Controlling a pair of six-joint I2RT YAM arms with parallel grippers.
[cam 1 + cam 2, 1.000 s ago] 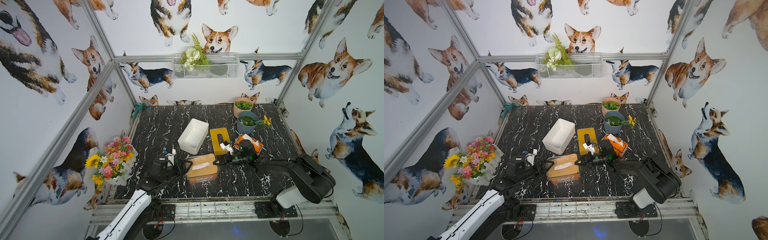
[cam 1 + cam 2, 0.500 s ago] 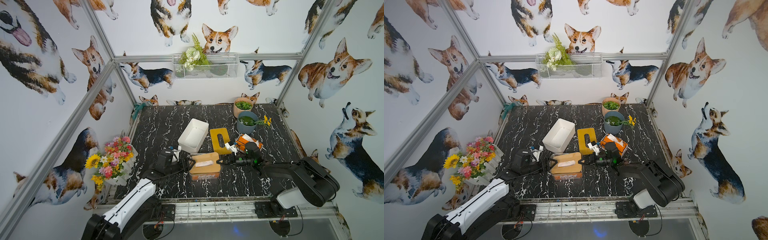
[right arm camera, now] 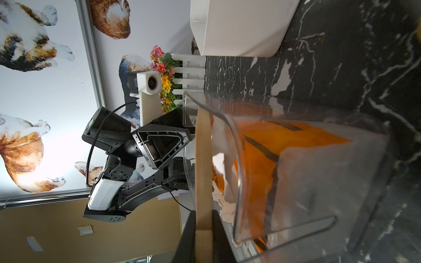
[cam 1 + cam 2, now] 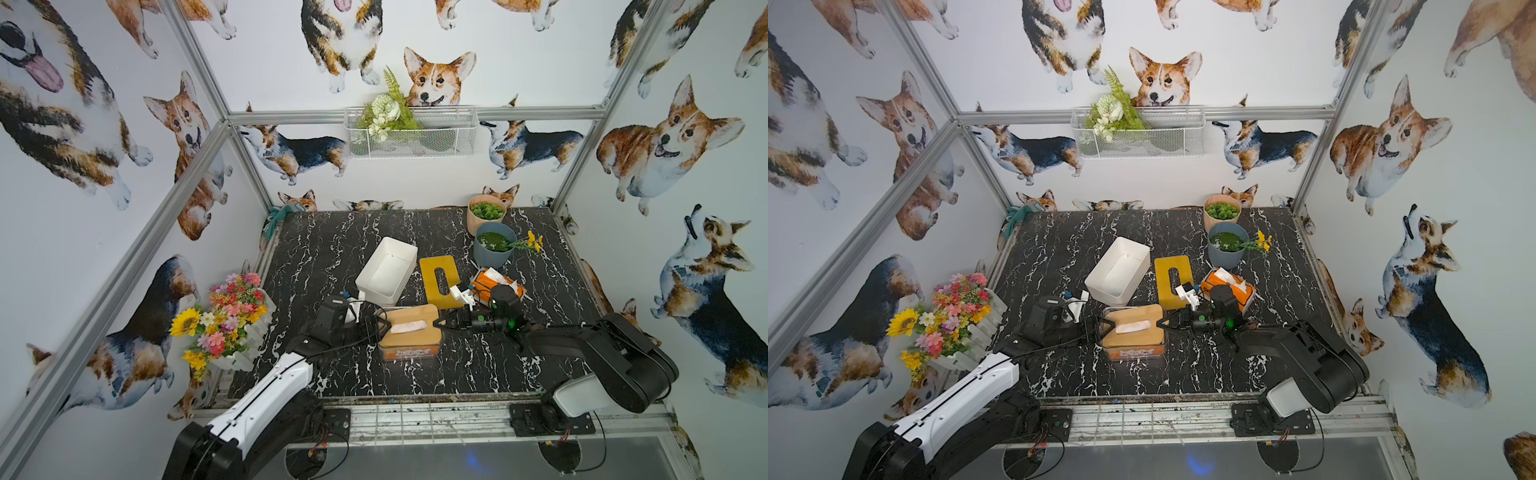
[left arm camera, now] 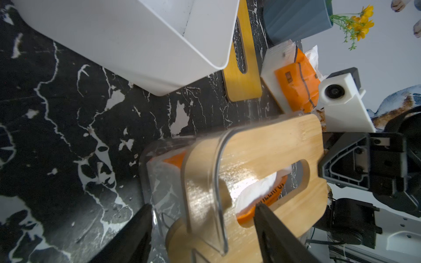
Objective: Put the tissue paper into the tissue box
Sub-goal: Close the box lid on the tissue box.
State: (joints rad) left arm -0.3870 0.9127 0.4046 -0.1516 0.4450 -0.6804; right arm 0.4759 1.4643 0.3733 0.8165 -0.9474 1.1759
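Observation:
The tissue box (image 4: 409, 353) is clear plastic and has an orange pack of tissue paper (image 3: 262, 145) inside it. A slotted wooden lid (image 4: 409, 328) lies over its top, and white tissue (image 5: 262, 189) shows through the slot. My right gripper (image 3: 203, 211) is shut on the lid's right edge, as both top views show (image 4: 1163, 323). My left gripper (image 5: 202, 205) is open at the box's left end. One finger is beside the clear wall (image 5: 150, 173) and the other is over the lid.
Behind the clear box stand an open white box (image 4: 388, 268) and a second wooden lid (image 4: 428, 286). A second orange tissue pack (image 4: 484, 284) lies to the right. Two plant pots (image 4: 490, 249) stand at the back right, and a flower planter (image 4: 224, 320) at the left edge.
My left gripper has stayed at the box's left end, and its jaws have narrowed a little. The right gripper has stayed shut on the lid.

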